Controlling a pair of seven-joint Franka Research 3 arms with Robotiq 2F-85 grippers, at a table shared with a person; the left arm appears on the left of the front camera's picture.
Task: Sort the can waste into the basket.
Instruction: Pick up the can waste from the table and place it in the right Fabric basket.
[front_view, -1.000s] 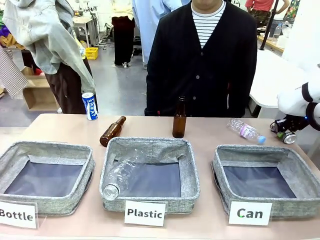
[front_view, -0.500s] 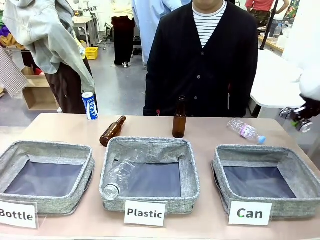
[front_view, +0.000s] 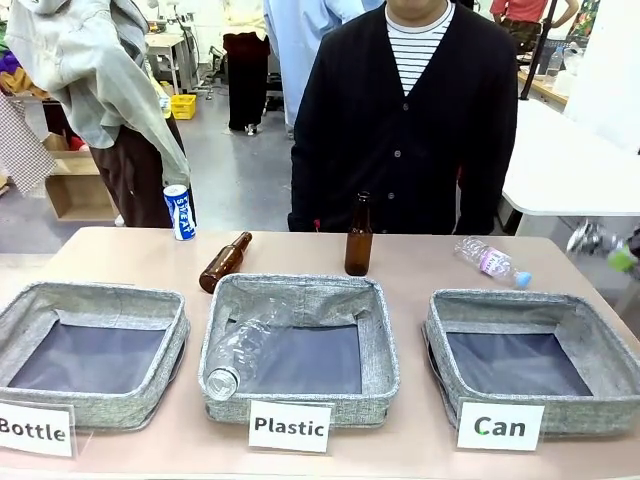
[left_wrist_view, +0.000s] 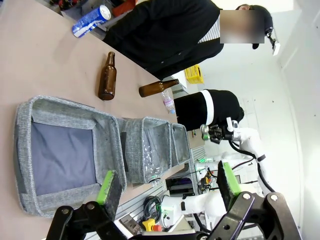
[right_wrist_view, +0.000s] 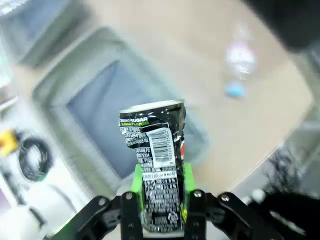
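Crushed silver-and-dark drink can (right_wrist_view: 159, 165) is clamped tight between the right gripper's (right_wrist_view: 162, 182) green pads, in the air by the right edge of the tan table (front_view: 420, 262). It is right of the grey fabric "Can" basket (front_view: 438, 345), whose dark floor lies open. A clear plastic bottle (front_view: 490, 262) lies just beyond the basket. The blue-and-white "SWEAT" can (front_view: 180, 212) stands at the far left edge. The left gripper (left_wrist_view: 166, 181) is spread wide, holding nothing.
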